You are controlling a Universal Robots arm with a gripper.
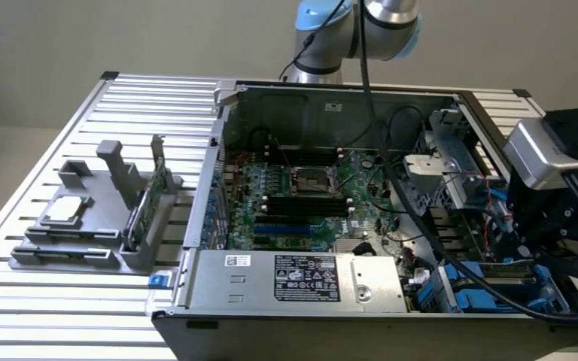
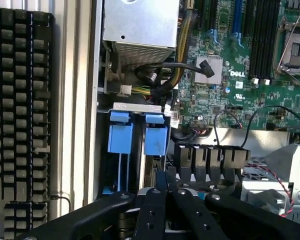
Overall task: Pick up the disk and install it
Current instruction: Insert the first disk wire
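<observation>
The disk (image 2: pixel 154 142) stands on edge in the drive bay (image 1: pixel 470 295) at the front corner of the open computer case, on the exterior view's right. Its blue rail end faces the wrist camera, beside a second blue rail (image 2: pixel 120 131) in the neighbouring slot. My gripper (image 2: pixel 166 181) hangs right over that bay, with its black fingers (image 2: pixel 152 210) drawn together to a point at the disk's near end. I cannot tell whether the tips touch the disk. In the exterior view my gripper (image 1: pixel 545 259) is a black mass over the case's corner.
The case holds a motherboard (image 1: pixel 309 195), a power supply (image 1: pixel 299 278) and black cables (image 2: pixel 155 75) close to the bay. A grey holder (image 1: pixel 98 218) with a chip and an upright card stands on the slatted table (image 1: pixel 68 316). A black keyboard (image 2: pixel 15 125) lies beside the case.
</observation>
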